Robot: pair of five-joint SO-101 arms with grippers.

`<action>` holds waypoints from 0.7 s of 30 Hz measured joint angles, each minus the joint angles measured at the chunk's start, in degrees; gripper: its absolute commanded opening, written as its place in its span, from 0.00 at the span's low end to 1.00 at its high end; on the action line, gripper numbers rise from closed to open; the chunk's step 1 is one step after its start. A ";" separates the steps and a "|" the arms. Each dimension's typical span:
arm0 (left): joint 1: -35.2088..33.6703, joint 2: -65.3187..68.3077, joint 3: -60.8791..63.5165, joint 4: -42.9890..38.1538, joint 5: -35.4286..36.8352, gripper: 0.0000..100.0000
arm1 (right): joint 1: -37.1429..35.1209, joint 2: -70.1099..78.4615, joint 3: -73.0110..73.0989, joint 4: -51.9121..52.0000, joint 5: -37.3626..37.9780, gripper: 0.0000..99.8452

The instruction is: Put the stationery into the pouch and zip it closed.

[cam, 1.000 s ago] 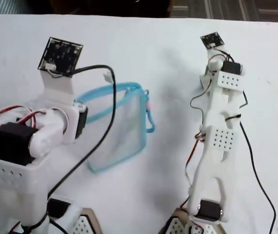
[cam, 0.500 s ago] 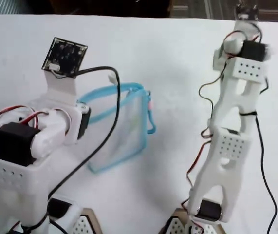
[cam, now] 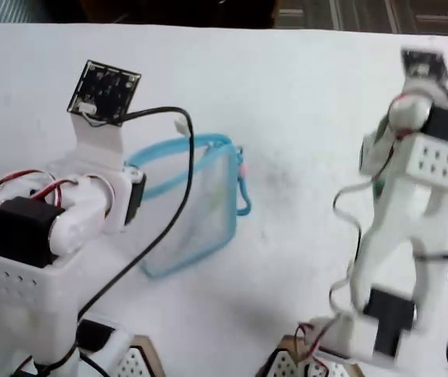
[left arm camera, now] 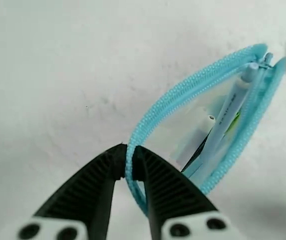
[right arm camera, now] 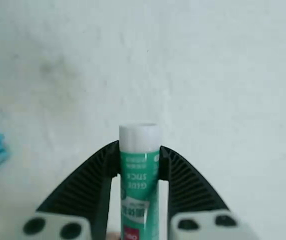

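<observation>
I find the pouch (cam: 200, 212) on the table (cam: 286, 94), pens (left arm camera: 228, 120) inside it, well left of the glue stick (right arm camera: 138, 180) in the right gripper (right arm camera: 138, 150).

White arms (cam: 400, 204), black ribbed end effectors (left arm camera: 127, 152) (right arm camera: 138, 150).

Pouch (cam: 196, 208): clear body, light-blue zipper trim, pink pull tab (cam: 242, 167). Glue stick (right arm camera: 139, 172): green body, white cap, red band low down. Left gripper (left arm camera: 129, 167) and right gripper (right arm camera: 138, 149): black, ribbed, white bases. Light-blue pen (left arm camera: 233, 110) and white pen (left arm camera: 199, 134) in pouch. Table (cam: 286, 86) white.
</observation>
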 measured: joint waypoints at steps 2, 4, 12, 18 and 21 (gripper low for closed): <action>0.00 0.00 0.00 0.00 0.00 0.02 | -0.97 -7.12 8.00 0.00 1.05 0.02; 0.00 0.00 0.00 0.00 0.00 0.02 | -2.90 -13.71 14.68 0.00 1.49 0.02; 0.00 0.00 0.00 0.00 0.00 0.02 | -19.25 -40.70 37.01 -11.08 -3.78 0.02; 0.00 0.00 0.00 0.00 0.00 0.02 | -31.74 -60.92 48.00 -33.32 -25.58 0.02; 0.00 0.00 0.00 0.00 0.00 0.02 | -35.87 -68.04 50.11 -44.57 -32.18 0.02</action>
